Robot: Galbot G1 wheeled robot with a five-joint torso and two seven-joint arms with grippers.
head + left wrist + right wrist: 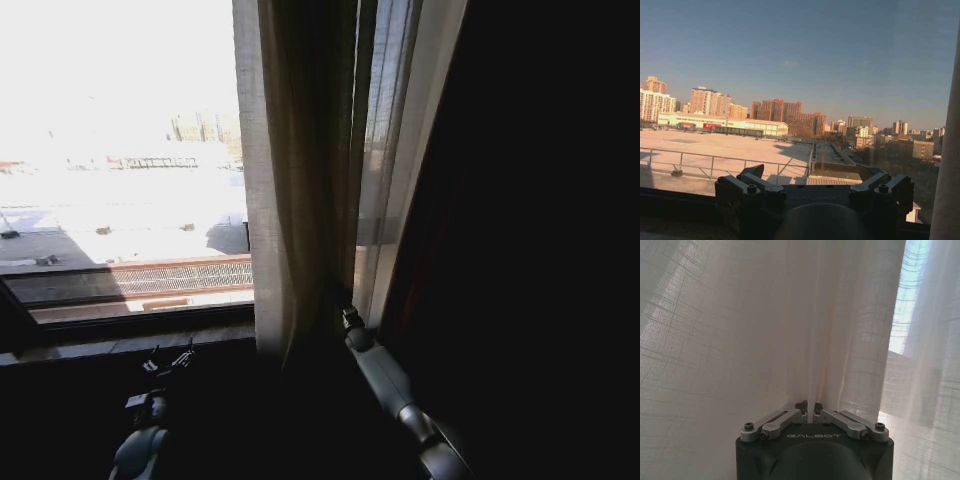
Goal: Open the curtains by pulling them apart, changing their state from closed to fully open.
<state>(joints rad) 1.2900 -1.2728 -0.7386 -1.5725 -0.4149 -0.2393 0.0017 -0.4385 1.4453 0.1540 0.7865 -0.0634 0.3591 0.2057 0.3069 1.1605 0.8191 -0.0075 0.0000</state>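
The curtains (300,180) hang bunched in cream-beige pleats right of the bare window glass, with a sheer panel (385,150) beside them. My right gripper (345,316) reaches into the bunch at sill height. In the right wrist view the right gripper (809,410) is shut, pinching a fold of the white curtain fabric (765,330). My left gripper (168,360) sits low by the sill, apart from the curtains. In the left wrist view the left gripper (812,175) is open with nothing between its fingers, facing the glass, and a curtain edge (949,150) shows at one side.
A dark window frame and sill (120,330) run below the glass. Dark wall or drape (540,240) takes up the right side. Outside lie a rooftop with a railing (715,160) and distant buildings.
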